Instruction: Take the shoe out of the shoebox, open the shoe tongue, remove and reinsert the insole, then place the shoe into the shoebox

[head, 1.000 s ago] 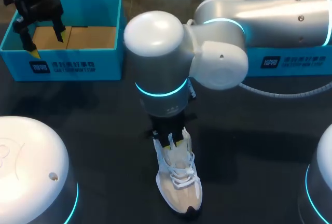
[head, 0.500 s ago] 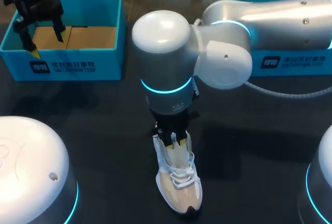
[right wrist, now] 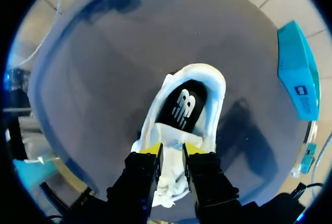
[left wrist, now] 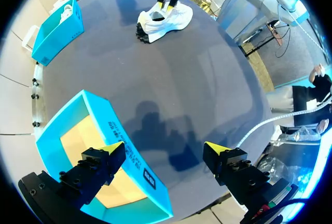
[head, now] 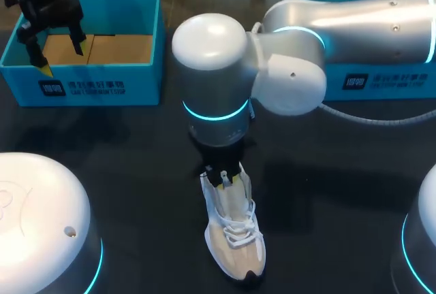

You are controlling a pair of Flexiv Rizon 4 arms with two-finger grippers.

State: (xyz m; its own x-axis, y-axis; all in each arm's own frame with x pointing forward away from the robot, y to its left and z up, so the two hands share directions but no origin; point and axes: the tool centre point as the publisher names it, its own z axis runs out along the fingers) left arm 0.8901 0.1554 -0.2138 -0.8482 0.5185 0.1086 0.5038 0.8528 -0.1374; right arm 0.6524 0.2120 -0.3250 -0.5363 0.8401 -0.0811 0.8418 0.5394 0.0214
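Shoe (head: 235, 239) stands upright, well apart from the shoebox (head: 102, 86); right gripper (right wrist: 173, 149) pinches its tongue (right wrist: 168, 130); best to draw the tongue toeward gently, sole kept down, until the insole (right wrist: 182, 106) lies bare

Shoe (head: 235, 239) at the tabletop's (head: 136, 171) near middle, right gripper (head: 227, 180) over its opening, shoebox (head: 102, 86) in the far-left corner under the left gripper (head: 61, 56), second box (head: 395, 83) at the far-right edge.
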